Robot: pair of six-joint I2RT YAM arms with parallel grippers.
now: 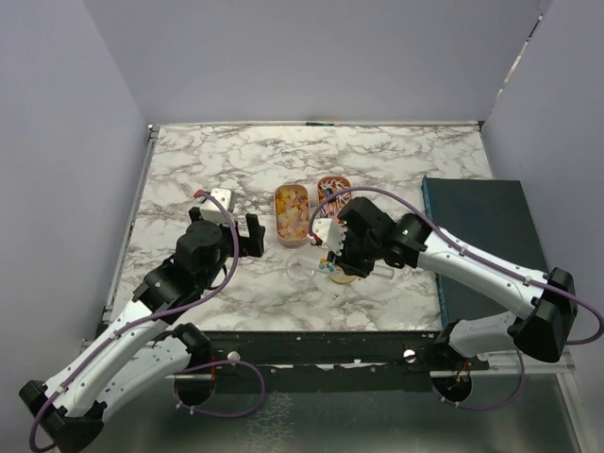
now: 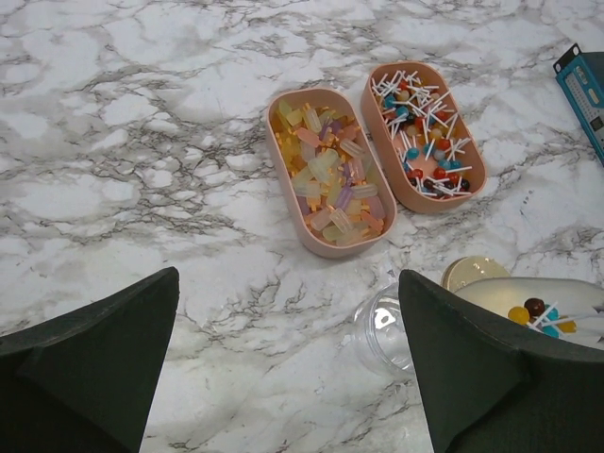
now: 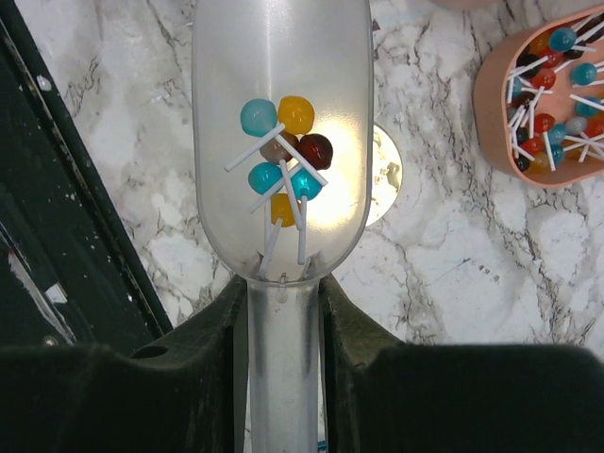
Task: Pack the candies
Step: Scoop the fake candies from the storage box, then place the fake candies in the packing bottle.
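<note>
- Right gripper (image 3: 280,363): jaws narrowed onto the handle of a clear scoop (image 3: 283,75), a dark finger (image 3: 203,359) pressed against each side.
- In the scoop's bowl: a small cluster of lollipops (image 3: 283,156) with blue, yellow, brown and dark red heads, white sticks crossing.
- Scoop held above the marble table (image 1: 217,160), over a gold lid (image 3: 385,179) half hidden beneath the bowl.
- Left gripper (image 2: 293,377): jaws spread wide, nothing between them, hovering over bare marble to the left of the trays.
- Mid-table: two oval peach trays side by side, very close together; touching or not, cannot tell.
- Left tray (image 2: 332,249): filled with wrapped candies (image 2: 330,179) in yellow, orange and pink.
- Right tray (image 2: 368,109): the rest of the lollipops, red, blue and orange heads among a tangle of white sticks.
- Clear jar (image 2: 380,332): on the marble just beside the scoop, between the two grippers; upright or on its side, cannot tell.
- Teal box (image 1: 481,203): along the table's right edge, partly under the right arm.
</note>
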